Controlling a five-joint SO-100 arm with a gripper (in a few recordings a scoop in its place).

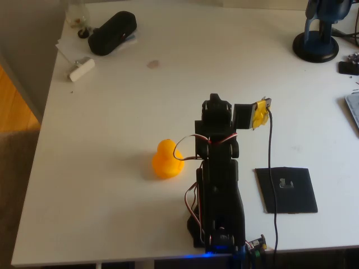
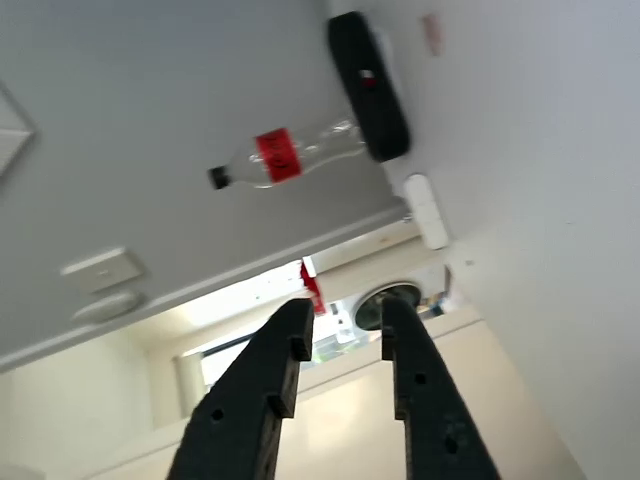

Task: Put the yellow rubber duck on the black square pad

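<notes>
- End effector (image 2: 340, 320) hangs with fingers spread, nothing between them.
- Yellow rubber duck (image 1: 167, 161) sits on the white tabletop (image 1: 112, 123) — at nine o'clock of the arm (image 1: 219, 185).
- Black square pad (image 1: 286, 190) lies at three o'clock of the arm, well apart from the duck.

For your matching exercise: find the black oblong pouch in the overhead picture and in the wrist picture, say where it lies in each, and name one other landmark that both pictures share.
Overhead view: the black oblong pouch lies at the upper left, near the table's far edge.
Wrist view: the black oblong pouch is at the top, right of centre, running up and down the picture.
Shared landmark: the small white block beside the pouch, seen just below it in the wrist view.
</notes>
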